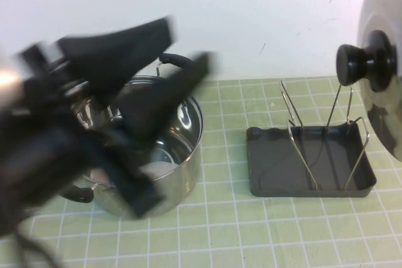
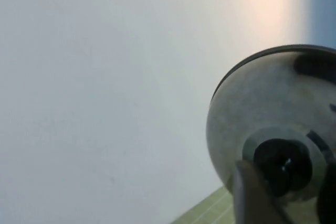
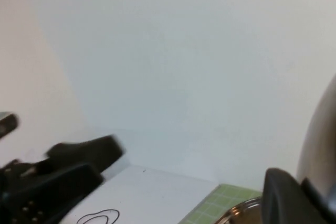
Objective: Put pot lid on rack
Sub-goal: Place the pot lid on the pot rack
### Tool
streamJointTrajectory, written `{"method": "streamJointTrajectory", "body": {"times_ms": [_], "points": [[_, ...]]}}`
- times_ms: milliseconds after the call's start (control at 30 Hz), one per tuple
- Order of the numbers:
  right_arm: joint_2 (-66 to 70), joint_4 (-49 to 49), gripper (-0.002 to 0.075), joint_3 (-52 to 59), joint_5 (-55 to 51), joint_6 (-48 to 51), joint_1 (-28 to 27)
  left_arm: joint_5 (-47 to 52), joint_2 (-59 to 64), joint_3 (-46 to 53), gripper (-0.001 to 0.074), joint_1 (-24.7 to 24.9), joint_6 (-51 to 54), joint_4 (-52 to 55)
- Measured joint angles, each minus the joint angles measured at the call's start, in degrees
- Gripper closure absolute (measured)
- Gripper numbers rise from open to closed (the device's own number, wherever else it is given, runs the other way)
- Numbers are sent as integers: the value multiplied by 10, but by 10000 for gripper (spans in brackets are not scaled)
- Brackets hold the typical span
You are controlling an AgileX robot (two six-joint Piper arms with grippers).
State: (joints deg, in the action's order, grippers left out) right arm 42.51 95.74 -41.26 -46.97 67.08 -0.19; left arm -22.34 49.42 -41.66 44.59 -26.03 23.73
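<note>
At the far right edge of the table scene, we find the right claw closed on the lid [image 1: 384, 117]. The claw itself lies beyond the high view's right edge. The lid hangs in the air with nothing beneath it. It stands on edge, its domed steel face and black knob [image 1: 364, 64] turned left. Part of the lid is cut off by the right edge of the high view. In the left wrist view, the same dome and knob face the camera against the white wall [image 1: 251, 10].

Below and just left of the lid sits the rack [image 1: 301, 149]. Its thin wire loops stand upright from a dark grey tray [image 1: 276, 167]. The lid is above the rack's right end and we see no contact between them. No loop holds anything.

Well apart on the left, the left claw [image 1: 186, 45] hovers over the pot [image 1: 182, 155]. Its two black fingers are spread wide with nothing between them, and it looks blurred. The pot is uncovered. One black handle [image 1: 173, 59] shows at its far side and another [image 1: 78, 194] at its near left.

Pot and rack both rest on a green gridded mat [image 1: 251, 230].
</note>
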Motion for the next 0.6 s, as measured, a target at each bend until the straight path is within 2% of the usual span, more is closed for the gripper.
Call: {"method": "streamJointTrajectory", "body": {"times_ms": [67,100,167,267,367,600], "points": [[28,0,692,-11,1,0,0,87,-37,0,552,0,0,-2],[44,0,692,-18,1,0,0,126,-53,0,614,0,0,-2],[80,0,692,-31,1,6,0,194,-76,0,678,0,0,-2],[136,0,692,-55,-1,18,0,287,-95,0,719,0,0,-15],[179,0,692,-76,-8,20,0,338,-102,4,729,0,-9,-23],[270,1,692,-104,2,42,27,351,-103,40,733,0,-31,-37]]}}
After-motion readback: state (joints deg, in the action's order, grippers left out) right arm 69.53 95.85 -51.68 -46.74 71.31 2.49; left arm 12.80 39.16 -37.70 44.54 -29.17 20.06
